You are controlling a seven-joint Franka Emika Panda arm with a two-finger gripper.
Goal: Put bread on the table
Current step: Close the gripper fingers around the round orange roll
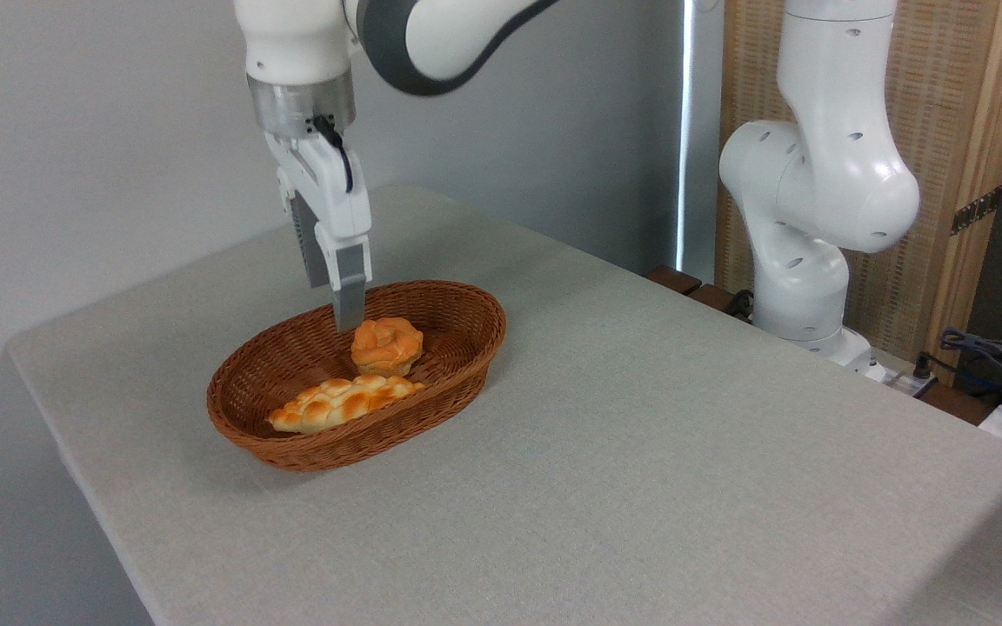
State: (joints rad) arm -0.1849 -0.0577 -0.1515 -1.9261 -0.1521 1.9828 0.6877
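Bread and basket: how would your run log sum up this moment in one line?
phase: approach | gripper: above basket, left of bread, jaws open | bread: in basket beside braided loaf | table: no bread yet

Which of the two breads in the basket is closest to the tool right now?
The small round orange bun with the swirled top. It sits just right of the tool, while the longer, paler braided loaf lies nearer the basket's front.

Grey-clothed table [640,452] with rounded corners; a brown oval wicker basket [457,369] rests directly on it.
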